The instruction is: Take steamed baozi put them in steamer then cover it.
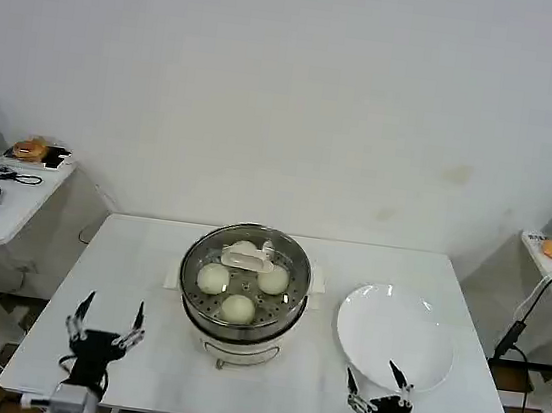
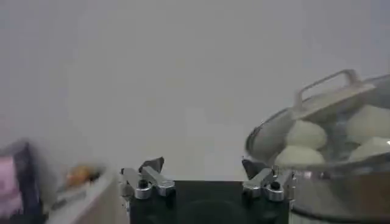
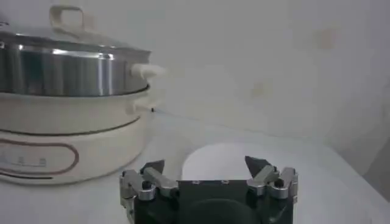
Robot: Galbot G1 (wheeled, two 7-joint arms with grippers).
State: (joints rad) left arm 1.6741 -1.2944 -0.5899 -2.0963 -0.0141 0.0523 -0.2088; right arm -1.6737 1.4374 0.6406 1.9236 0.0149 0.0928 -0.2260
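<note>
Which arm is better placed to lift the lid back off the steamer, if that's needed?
Left, marginally. The left gripper, open at the table near edge, sits slightly nearer the lid handle; the right gripper, also open, sits by the plate.

- No words, brand names, numbers or signs can be read on anything here.
- The steamer [image 3: 67,115] base bears a reddish outline with small marks inside, too faint to read.

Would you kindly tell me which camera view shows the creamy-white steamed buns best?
The head view: it looks down through the round glass lid into the shiny steel steamer, showing the creamy-white buns on the tray. The left wrist view catches some buns side-on through the lid. The right wrist view shows the steamer's wall.
</note>
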